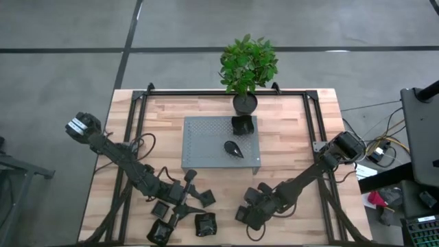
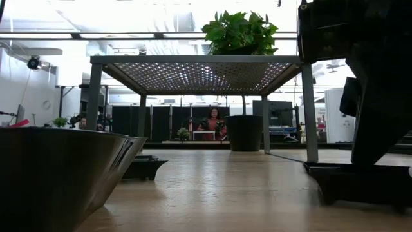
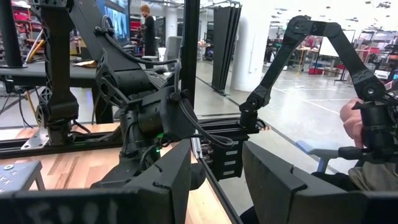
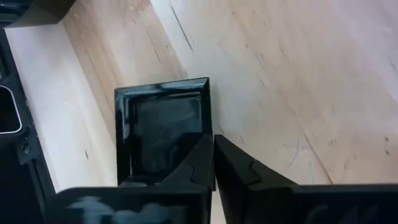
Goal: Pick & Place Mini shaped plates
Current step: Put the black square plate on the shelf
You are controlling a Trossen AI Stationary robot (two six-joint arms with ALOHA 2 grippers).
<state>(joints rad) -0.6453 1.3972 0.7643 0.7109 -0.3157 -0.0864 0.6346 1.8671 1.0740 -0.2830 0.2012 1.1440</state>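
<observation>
Right wrist view, right claw [image 4: 213,163] pinching (fingers together) square plate [image 4: 163,127] rim.

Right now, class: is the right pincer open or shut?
Shut. In the right wrist view the right pincer has its two fingers meeting on the rim of a square black plate on the wooden table.

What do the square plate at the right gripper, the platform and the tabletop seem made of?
Square plate: glossy black, likely plastic or glazed ceramic; its rim glints. Platform: grey perforated sheet, probably metal, with rows of small holes. Tabletop: pale wood, with visible grain and plank seams.
</observation>
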